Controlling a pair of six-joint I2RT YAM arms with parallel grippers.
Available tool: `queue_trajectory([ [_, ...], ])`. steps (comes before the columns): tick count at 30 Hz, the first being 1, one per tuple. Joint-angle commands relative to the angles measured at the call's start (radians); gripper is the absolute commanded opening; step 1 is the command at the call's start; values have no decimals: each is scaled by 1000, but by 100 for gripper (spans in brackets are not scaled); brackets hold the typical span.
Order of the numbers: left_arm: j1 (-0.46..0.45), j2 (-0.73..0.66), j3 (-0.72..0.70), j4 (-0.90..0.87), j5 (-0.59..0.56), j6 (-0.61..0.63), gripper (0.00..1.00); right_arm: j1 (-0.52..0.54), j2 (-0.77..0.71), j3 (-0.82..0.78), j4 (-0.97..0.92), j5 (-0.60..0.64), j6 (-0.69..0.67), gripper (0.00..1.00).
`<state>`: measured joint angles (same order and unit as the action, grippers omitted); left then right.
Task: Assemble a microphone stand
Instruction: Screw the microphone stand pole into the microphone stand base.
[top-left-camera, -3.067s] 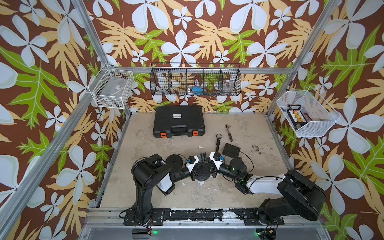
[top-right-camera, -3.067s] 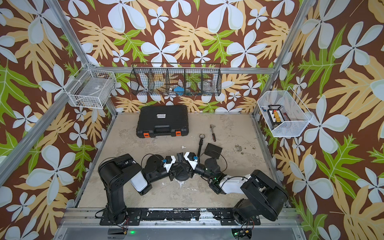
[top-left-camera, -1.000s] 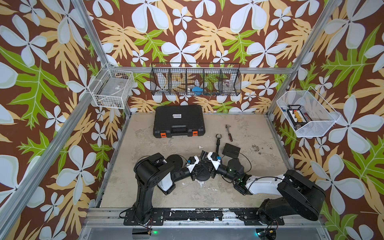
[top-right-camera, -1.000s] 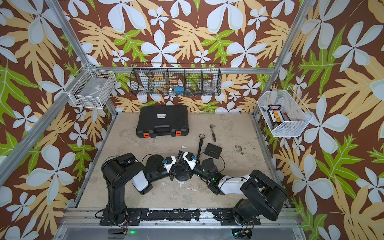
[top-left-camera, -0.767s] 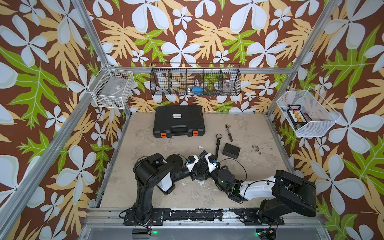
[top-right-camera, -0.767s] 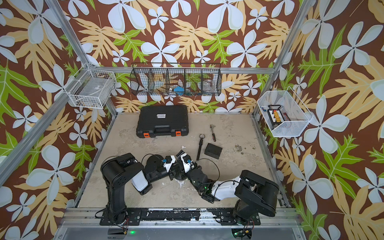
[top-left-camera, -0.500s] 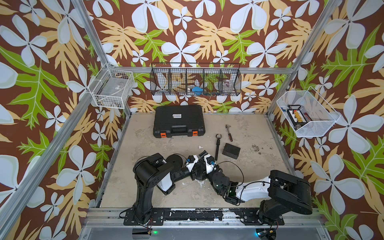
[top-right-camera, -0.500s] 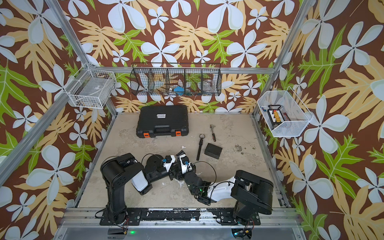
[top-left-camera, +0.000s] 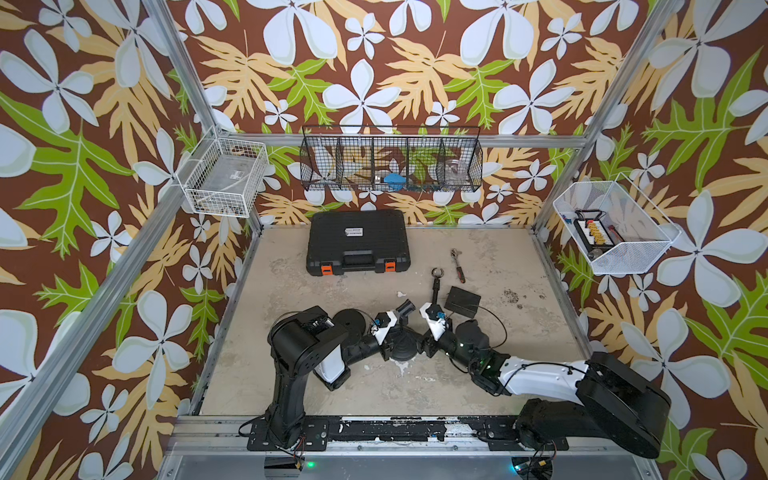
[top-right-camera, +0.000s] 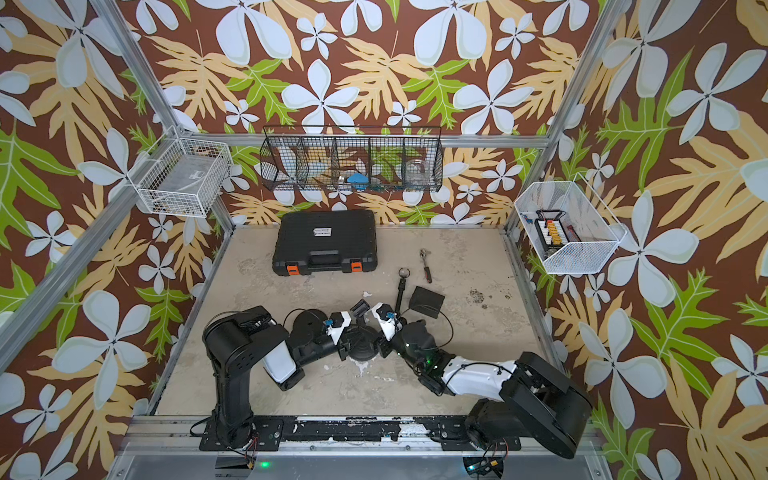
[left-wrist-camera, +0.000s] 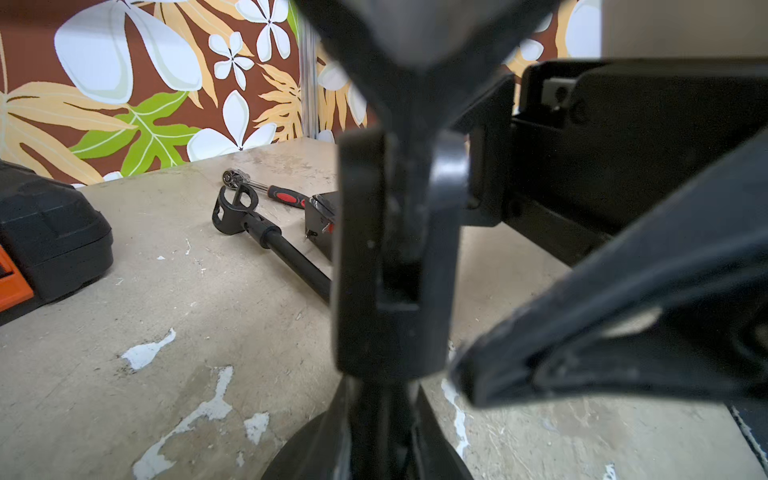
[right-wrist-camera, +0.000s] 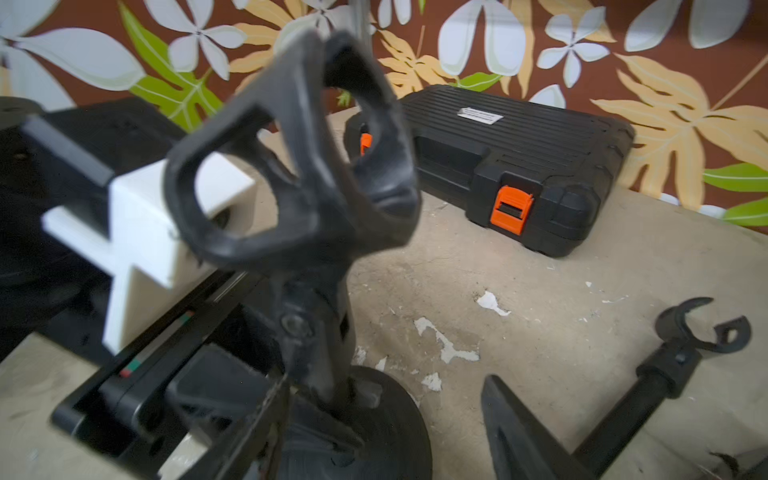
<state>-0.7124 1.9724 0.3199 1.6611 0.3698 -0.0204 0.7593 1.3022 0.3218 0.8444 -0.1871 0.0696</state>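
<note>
Brown wallpaper with big white blossoms and green and tan leaves wraps the cell behind bare aluminium rails, and the surface below is a mottled beige slab, scuffed and flecked with white chips

Near the front middle of it the microphone stand is up on its flat round base, a matte black disc with a short stubby post. On top of the post is a U-shaped cradle of dull black plastic, blurred in the right wrist view. The left jaws are clenched on the post from either side, their flat black pads pressed against it in the left wrist view. The right jaws are released, with their two wedge-shaped fingers spread wide and low beside the base. I cannot tell whether the nearer one touches it

Just behind the stand a loose rod lies flat, a thin black tube ending in an open ring-shaped clip. A small square black box sits just beside the rod. A ratchet with a chrome head and a red and black grip lies a little further back

A ribbed black plastic case with two orange latches sits shut against the back wall. Up on the walls hang a white wire basket, a long black wire rack split into compartments, and a white mesh bin
</note>
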Motion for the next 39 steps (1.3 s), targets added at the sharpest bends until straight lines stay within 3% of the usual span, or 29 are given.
queue_trajectory([
  [1, -1, 16, -3, 142, 12, -50, 7, -97, -29, 8, 5, -468, -90, 71],
  [8, -1, 7, -11, 143, 10, -44, 7, -233, 91, 147, -86, -749, -189, 62],
  [17, 0, -20, -13, 123, 23, -42, 7, -255, 244, 279, -145, -879, -324, 52],
  [26, 0, -9, -10, 119, 19, -38, 7, -255, 323, 327, -74, -990, -278, 26],
  [31, -1, 0, -5, 119, 17, -41, 10, -252, 325, 279, 22, -939, -218, 3],
  [33, 1, 0, -5, 121, 13, -42, 15, -239, 317, 247, 61, -862, -185, 0],
  [37, 0, -8, -8, 122, 8, -42, 22, -187, 273, 170, 122, -609, -119, 0],
  [39, 0, -16, -11, 124, 7, -41, 22, -144, 250, 128, 144, -423, -64, 0],
])
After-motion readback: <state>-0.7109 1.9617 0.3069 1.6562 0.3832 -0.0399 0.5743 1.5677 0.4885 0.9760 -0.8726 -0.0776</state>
